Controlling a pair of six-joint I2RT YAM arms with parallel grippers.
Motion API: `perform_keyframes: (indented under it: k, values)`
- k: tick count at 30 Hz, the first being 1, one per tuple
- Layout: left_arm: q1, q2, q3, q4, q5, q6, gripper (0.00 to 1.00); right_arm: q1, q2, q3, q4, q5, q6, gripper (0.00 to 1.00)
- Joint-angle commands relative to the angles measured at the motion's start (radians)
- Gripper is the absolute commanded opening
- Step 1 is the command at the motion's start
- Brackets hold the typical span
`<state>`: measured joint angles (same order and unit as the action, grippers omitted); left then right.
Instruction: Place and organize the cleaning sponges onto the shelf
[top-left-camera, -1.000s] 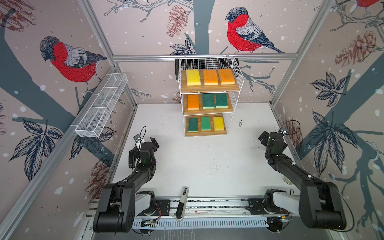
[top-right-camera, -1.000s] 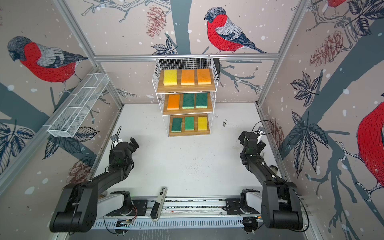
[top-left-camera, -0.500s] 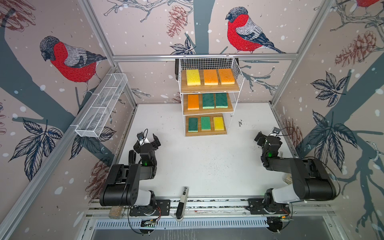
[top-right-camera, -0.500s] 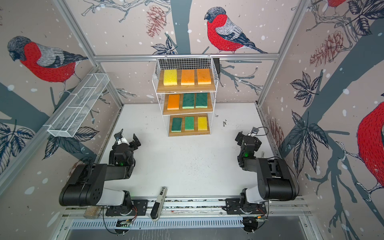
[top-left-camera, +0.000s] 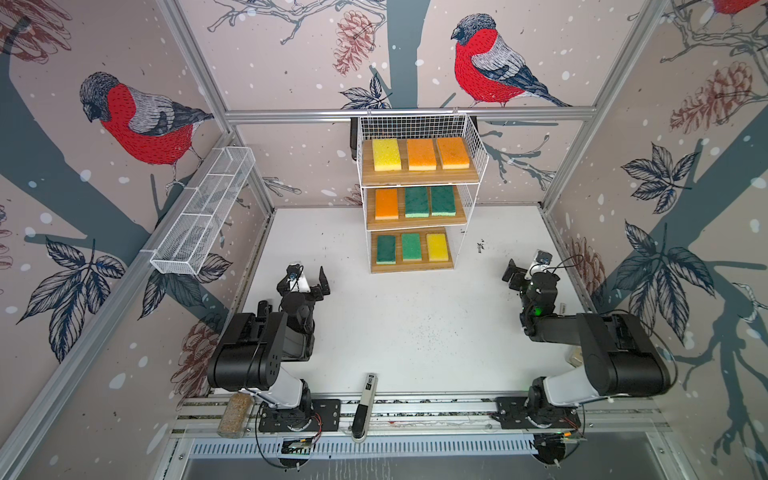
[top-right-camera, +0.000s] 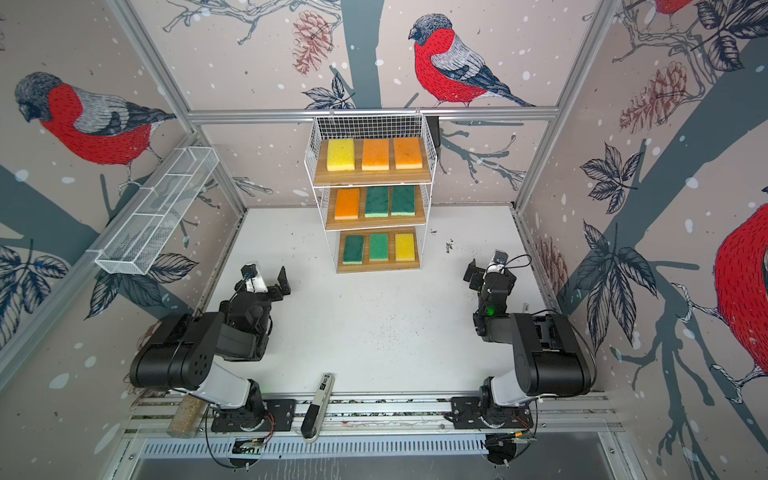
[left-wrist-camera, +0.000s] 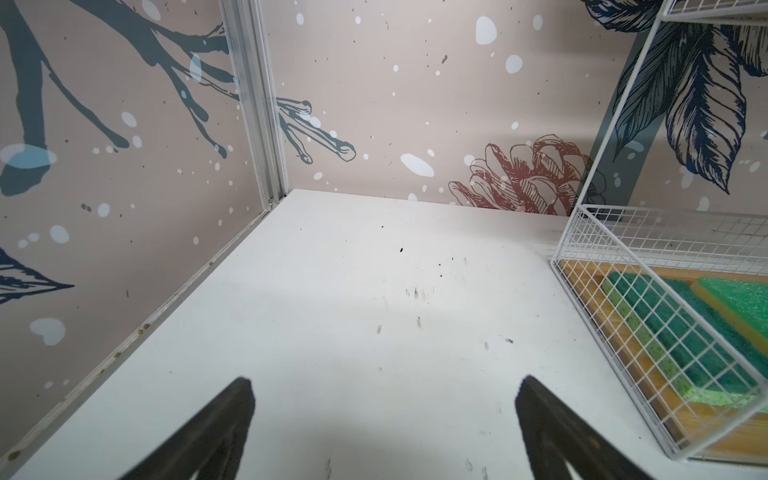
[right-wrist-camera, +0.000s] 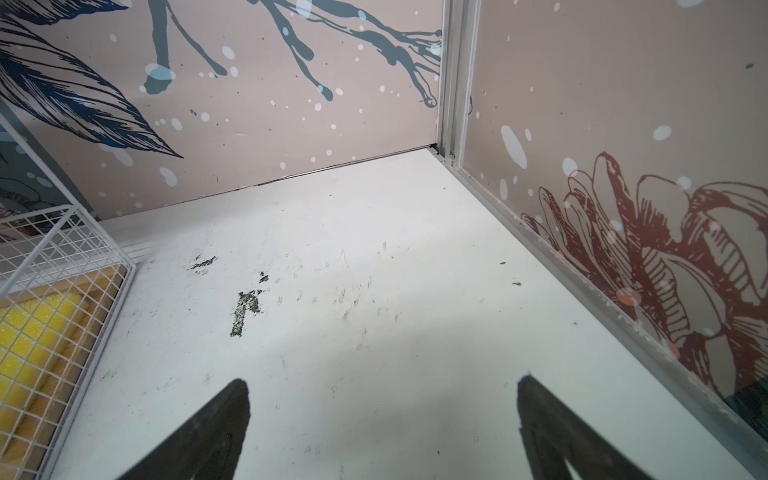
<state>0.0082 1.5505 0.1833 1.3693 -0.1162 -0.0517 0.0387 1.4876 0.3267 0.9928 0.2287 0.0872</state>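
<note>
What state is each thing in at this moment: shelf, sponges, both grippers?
shelf: upright, three sponges on every board.
cleaning sponges: all nine lying flat in rows, none on the table.
left gripper: open, holding nothing, over the table.
right gripper: open, holding nothing, over the table.
mesh basket: hung up at the side, nothing seen inside.

White table (top-left-camera: 415, 324): shelf (top-left-camera: 419, 178) stands at far middle, dark grit (top-left-camera: 480, 248) just right of it. Nine sponges (top-left-camera: 422, 154) flat on its boards, three per tier: top yellow/orange/orange, middle orange/green/green, bottom green/lighter green/yellow.
</note>
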Motion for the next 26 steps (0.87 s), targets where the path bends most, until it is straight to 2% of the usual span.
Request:
perform_keyframes:
  k: [1, 26]
  values:
    - [-0.006, -0.001, 0.016, -0.013, -0.032, 0.007, 0.99, -0.001, 0.002, 0.005, 0.029, -0.022, -0.007, 0.99]
    - [-0.007, 0.002, 0.026, -0.028, -0.019, 0.018, 0.98, -0.001, 0.000, 0.003, 0.030, -0.021, -0.007, 1.00]
